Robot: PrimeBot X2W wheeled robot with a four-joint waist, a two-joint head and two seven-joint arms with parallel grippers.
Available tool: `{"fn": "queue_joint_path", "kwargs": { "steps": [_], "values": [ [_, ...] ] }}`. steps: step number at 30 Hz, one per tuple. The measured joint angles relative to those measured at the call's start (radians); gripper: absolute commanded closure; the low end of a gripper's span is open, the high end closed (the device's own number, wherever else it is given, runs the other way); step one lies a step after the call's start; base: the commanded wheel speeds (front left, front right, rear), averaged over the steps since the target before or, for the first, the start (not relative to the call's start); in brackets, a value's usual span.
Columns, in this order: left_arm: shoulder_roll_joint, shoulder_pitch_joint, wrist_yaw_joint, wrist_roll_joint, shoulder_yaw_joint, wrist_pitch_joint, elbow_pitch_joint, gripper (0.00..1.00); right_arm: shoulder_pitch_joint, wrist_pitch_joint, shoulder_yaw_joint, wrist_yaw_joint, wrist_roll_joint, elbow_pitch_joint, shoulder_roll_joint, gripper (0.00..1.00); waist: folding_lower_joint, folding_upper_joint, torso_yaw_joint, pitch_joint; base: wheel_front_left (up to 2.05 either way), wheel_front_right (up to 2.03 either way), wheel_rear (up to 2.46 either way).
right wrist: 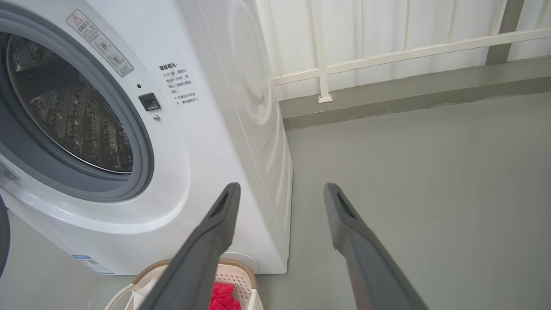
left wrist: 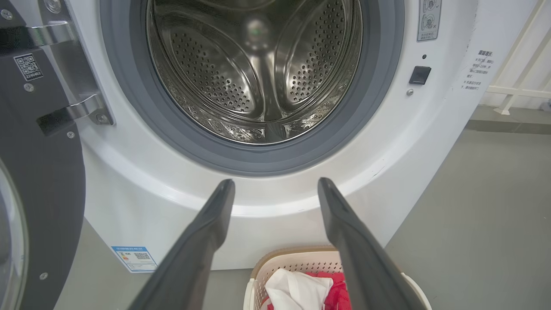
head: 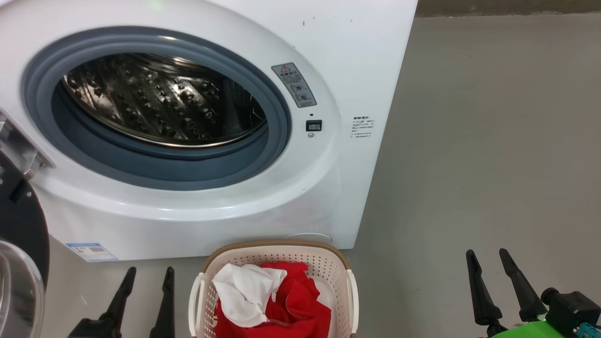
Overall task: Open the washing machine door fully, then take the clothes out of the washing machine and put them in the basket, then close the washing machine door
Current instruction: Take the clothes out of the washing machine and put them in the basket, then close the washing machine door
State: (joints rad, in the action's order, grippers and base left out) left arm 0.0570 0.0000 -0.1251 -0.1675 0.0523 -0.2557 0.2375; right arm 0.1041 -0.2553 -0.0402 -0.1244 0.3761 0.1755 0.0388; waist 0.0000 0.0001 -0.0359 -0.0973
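Okay, your door [head: 21, 220] is cropped at frame edge; washer [head: 357, 56] warning label [head: 294, 84] text too small to read. Left gripper [head: 150, 272] and right gripper [head: 487, 253] both spread, empty.

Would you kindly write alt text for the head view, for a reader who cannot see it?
A white washing machine stands with its door swung open at left and its steel drum looking empty. Before it on the grey floor, a cream basket holds red and white clothes, flanked by the open, empty left gripper and right gripper.
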Motion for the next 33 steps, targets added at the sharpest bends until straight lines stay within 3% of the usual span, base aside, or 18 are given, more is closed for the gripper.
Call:
{"fn": "queue_joint_path", "kwargs": {
  "steps": [10,25,33],
  "values": [
    [-0.001,-0.001,0.0,0.001,0.001,0.0,0.003,0.0,0.0,0.0,-0.002,0.0,0.0,0.0,0.0,0.0,0.0,0.0,0.002,-0.006,-0.2,0.2,0.0],
    [-0.004,-0.004,0.0,0.001,0.001,0.0,-0.001,0.0,0.0,0.0,-0.004,0.0,-0.001,-0.002,-0.001,0.0,0.0,0.0,0.009,-0.013,-1.34,1.34,0.0],
    [-0.005,-0.004,0.0,0.001,0.002,0.0,0.0,0.0,0.0,0.0,-0.004,0.0,-0.001,-0.001,-0.001,0.0,0.0,0.0,0.01,-0.008,-0.5,0.5,0.0]
  ]
}}
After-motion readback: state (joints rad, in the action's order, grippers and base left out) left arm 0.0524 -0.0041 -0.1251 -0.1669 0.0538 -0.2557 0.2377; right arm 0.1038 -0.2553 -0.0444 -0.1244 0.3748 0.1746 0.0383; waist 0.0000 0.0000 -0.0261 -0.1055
